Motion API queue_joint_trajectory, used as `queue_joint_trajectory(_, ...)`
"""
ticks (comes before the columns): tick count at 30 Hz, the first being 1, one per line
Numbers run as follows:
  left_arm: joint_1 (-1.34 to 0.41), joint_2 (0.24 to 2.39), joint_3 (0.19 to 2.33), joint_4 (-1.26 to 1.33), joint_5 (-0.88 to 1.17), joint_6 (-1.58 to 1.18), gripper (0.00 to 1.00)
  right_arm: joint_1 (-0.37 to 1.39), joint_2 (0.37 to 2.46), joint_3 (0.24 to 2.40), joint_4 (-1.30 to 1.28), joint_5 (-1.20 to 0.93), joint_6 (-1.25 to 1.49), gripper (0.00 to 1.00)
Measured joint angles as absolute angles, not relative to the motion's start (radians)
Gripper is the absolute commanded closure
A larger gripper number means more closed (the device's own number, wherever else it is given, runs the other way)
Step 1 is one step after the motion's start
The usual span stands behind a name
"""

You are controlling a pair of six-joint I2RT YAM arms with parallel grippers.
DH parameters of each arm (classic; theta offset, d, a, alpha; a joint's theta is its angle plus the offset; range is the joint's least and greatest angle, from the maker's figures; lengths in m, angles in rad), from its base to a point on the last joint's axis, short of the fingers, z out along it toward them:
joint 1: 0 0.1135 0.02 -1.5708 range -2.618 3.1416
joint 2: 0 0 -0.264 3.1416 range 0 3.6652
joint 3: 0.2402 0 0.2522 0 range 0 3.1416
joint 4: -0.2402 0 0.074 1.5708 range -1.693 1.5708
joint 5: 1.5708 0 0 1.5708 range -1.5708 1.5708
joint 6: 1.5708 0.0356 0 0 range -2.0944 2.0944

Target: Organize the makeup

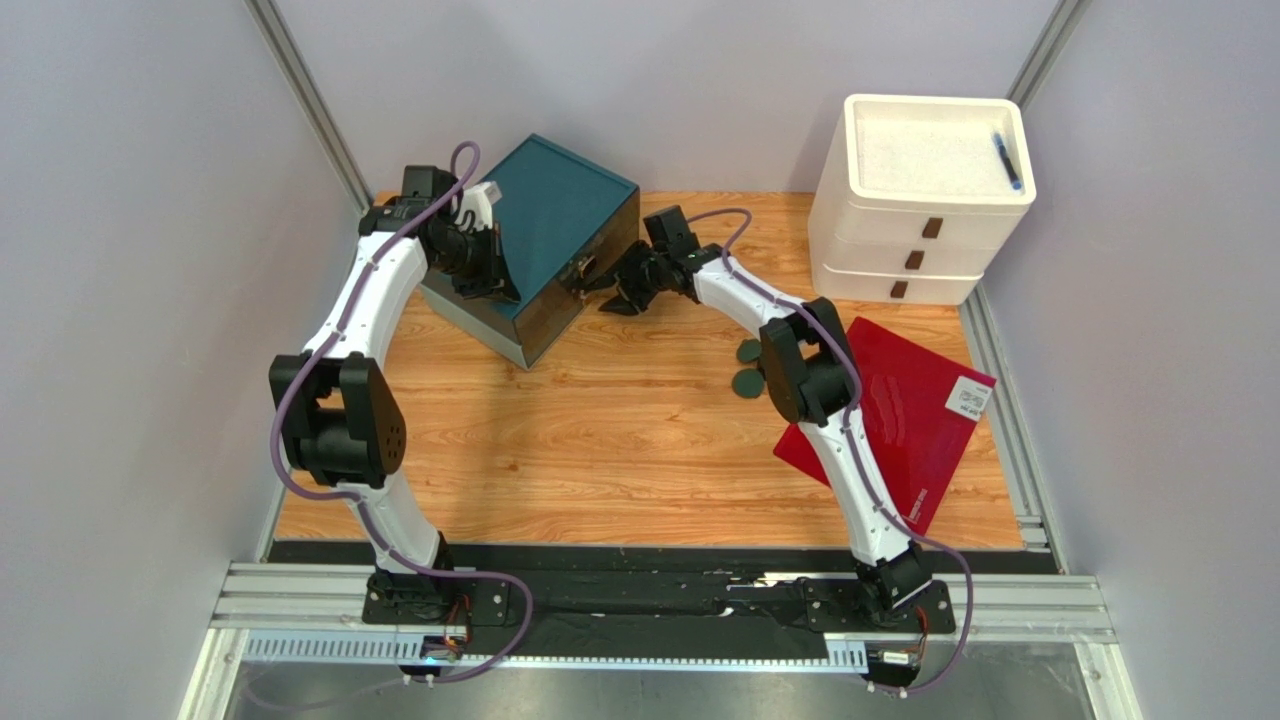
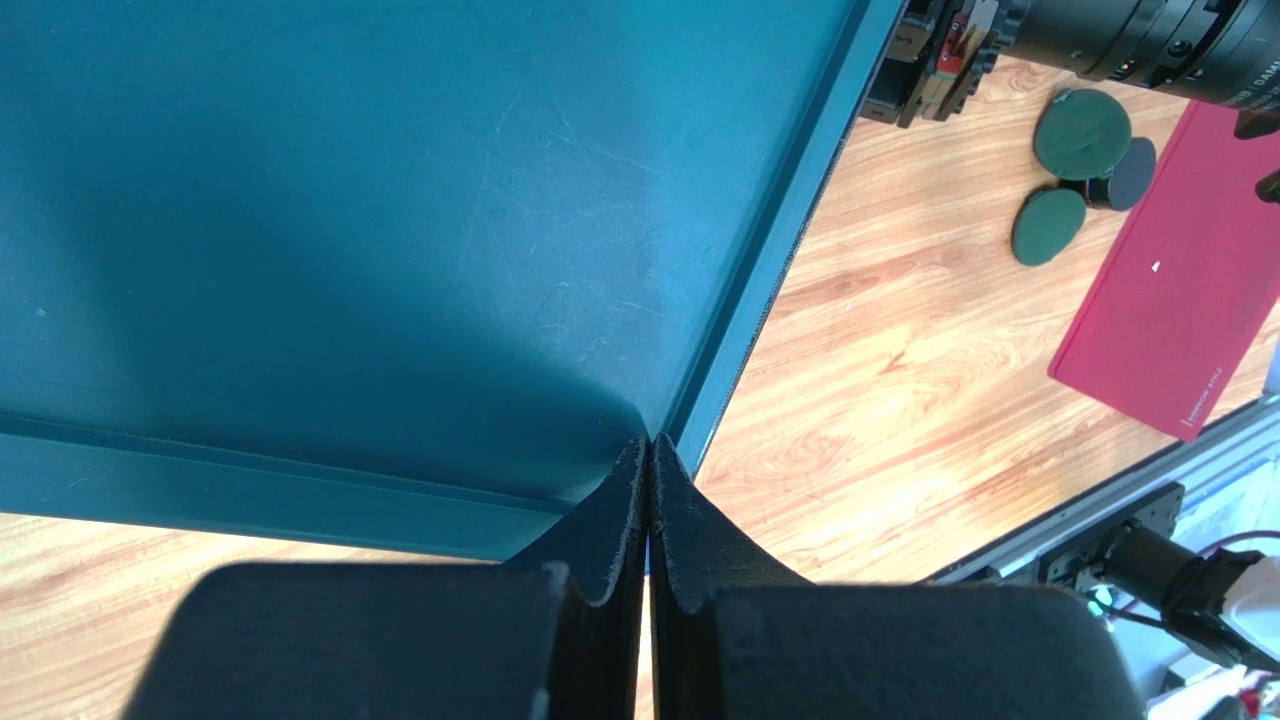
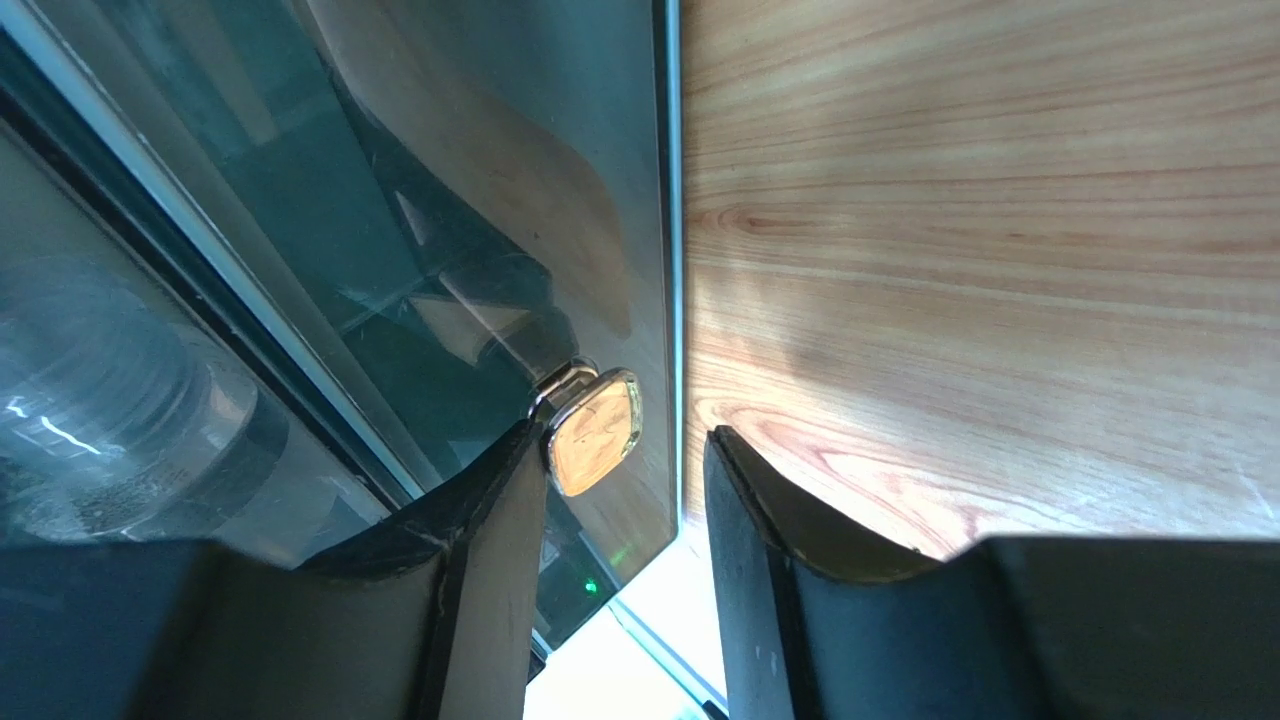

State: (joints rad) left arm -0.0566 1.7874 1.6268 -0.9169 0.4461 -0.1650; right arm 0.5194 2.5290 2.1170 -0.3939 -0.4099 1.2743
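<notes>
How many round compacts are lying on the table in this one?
3, clustered on the table beside the red sheet: one green compact, a darker one at the sheet's edge, a second green compact. Others may be hidden behind the right arm.

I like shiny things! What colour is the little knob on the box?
The knob is shiny gold; right wrist view shows it best.

Three small round compacts (image 2: 1082, 132) are lying flat on the wooden table (image 2: 887, 390), bunched tightly together just beside the red sheet (image 2: 1187, 285). Two are showing dark green tops, one farther off and one nearer (image 2: 1049, 225). The darker compact (image 2: 1130, 173) is sitting between them, right at the sheet's edge.
</notes>
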Motion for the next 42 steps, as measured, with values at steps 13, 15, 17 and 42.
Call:
queue_joint_trajectory(13, -0.057, 1.793, 1.636, -0.926, 0.447, -0.162, 1.0, 0.53, 2.532, 2.188, -0.475, -0.36, 1.217, 1.0)
queue_joint_trajectory(15, -0.057, 1.795, 1.637, -0.928, 0.447, -0.162, 1.0, 0.53, 2.528, 2.188, -0.486, -0.361, 1.196, 1.0)
queue_joint_trajectory(17, -0.057, 1.795, 1.638, -0.929, 0.447, -0.162, 1.0, 0.529, 2.511, 2.163, -0.493, -0.358, 1.169, 1.0)
queue_joint_trajectory(42, -0.057, 1.81, 1.647, -0.939, 0.448, -0.169, 1.0, 0.461, 2.132, 1.672, -0.682, -0.293, 0.867, 0.57)
